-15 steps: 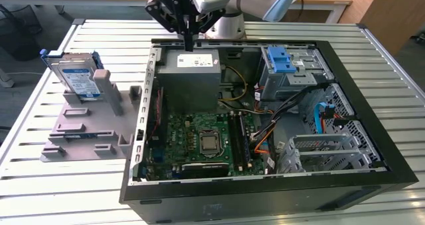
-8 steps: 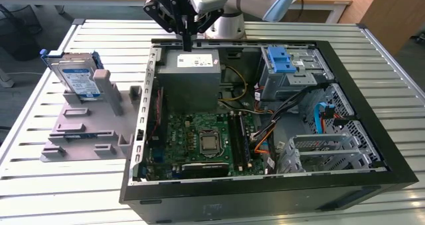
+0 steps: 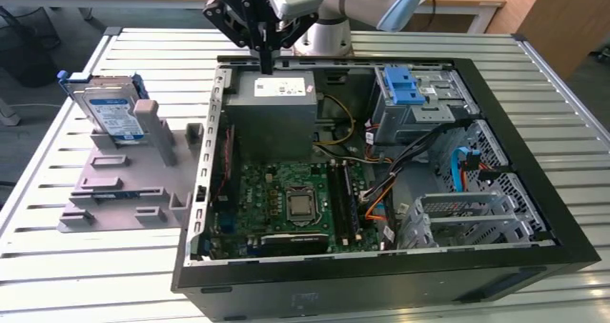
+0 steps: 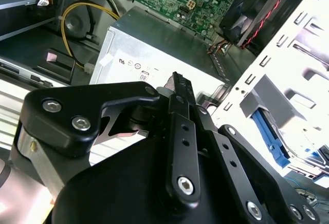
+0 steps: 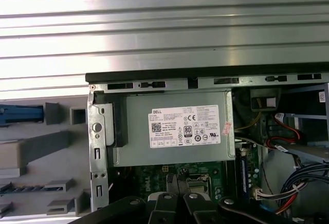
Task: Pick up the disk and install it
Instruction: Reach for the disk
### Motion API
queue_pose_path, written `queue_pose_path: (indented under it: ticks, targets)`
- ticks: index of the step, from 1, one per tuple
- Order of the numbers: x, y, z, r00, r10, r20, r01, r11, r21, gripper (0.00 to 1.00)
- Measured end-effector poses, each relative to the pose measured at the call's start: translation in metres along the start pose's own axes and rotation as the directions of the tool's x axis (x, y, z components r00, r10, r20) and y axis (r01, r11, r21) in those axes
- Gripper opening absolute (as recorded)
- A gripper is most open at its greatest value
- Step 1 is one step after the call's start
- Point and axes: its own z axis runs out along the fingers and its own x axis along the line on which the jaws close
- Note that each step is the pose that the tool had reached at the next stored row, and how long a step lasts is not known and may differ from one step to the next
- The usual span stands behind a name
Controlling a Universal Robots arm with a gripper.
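On the slatted metal table (image 3: 162, 44), the disk (image 3: 113, 116) stands unpicked in its grey holder (image 3: 114, 191) (exterior view's left). The gripper (image 3: 266, 67), fingers together and empty, hangs over the computer case's (image 3: 381, 287) power supply (image 3: 276, 116).

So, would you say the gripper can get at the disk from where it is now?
Probably yes. The disk stands upright in the grey holder outside the computer case, its top edge uncovered. The gripper hovers over the power supply, and nothing tall seems to stand between them.
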Motion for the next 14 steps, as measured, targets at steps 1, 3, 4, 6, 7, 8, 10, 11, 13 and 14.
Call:
queue_pose_path:
  ticks: [1, 3, 4, 6, 7, 8, 10, 11, 13, 14]
  targets:
    - [0.0003, 0.0, 0.0001, 1.0, 0.0, 0.0, 0.0, 1.0, 0.0, 0.11]
    - [0.0008, -0.0001, 0.0002, 1.0, 0.0, -0.0001, 0.0, 1.0, 0.0001, 0.11]
    - [0.0011, -0.0001, 0.0003, 1.0, 0.0, -0.0002, 0.0, 1.0, 0.0001, 0.11]
    - [0.0015, -0.0001, 0.0003, 1.0, 0.0, -0.0003, 0.0, 1.0, 0.0001, 0.11]
    - [0.0017, -0.0002, 0.0004, 1.0, 0.0, -0.0003, 0.0, 1.0, 0.0001, 0.11]
    - [0.0019, -0.0002, 0.0005, 1.0, 0.0, -0.0004, 0.0, 1.0, 0.0001, 0.11]
    - [0.0024, -0.0002, 0.0007, 1.0, 0.0, -0.0004, 0.0, 1.0, 0.0001, 0.11]
    - [0.0026, -0.0002, 0.0007, 1.0, 0.0, -0.0005, 0.0, 1.0, 0.0001, 0.11]
    - [0.003, -0.0003, 0.0009, 1.0, 0.0, -0.0006, 0.0, 1.0, 0.0001, 0.11]
    - [0.0032, -0.0003, 0.0009, 1.0, 0.0, -0.0005, 0.0, 1.0, 0.0001, 0.11]
